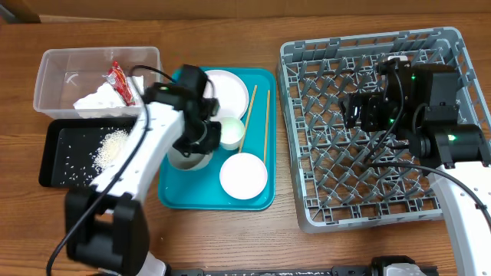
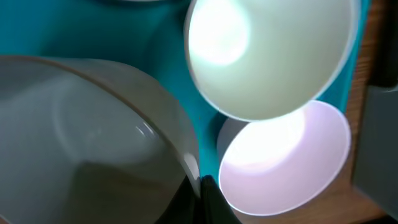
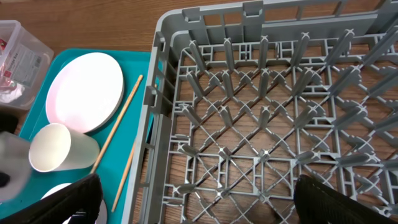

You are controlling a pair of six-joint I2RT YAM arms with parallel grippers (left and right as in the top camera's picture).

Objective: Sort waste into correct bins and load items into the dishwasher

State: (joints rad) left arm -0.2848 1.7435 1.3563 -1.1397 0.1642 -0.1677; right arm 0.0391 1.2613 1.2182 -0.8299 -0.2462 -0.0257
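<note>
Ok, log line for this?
left gripper: at bowl rim, grip unclear | right gripper: open over rack | rack: no dishes seen | wrapper, napkin: in tub | rice: in black tray

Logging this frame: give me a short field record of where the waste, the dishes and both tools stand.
waste: wrapper and napkin in clear tub; rice in black tray
teal tray: plate, cup, chopsticks, free bowl, held bowl
dish rack: nothing loaded
left tool: appears shut on held bowl's rim
right tool: open, empty, above dish rack
</note>
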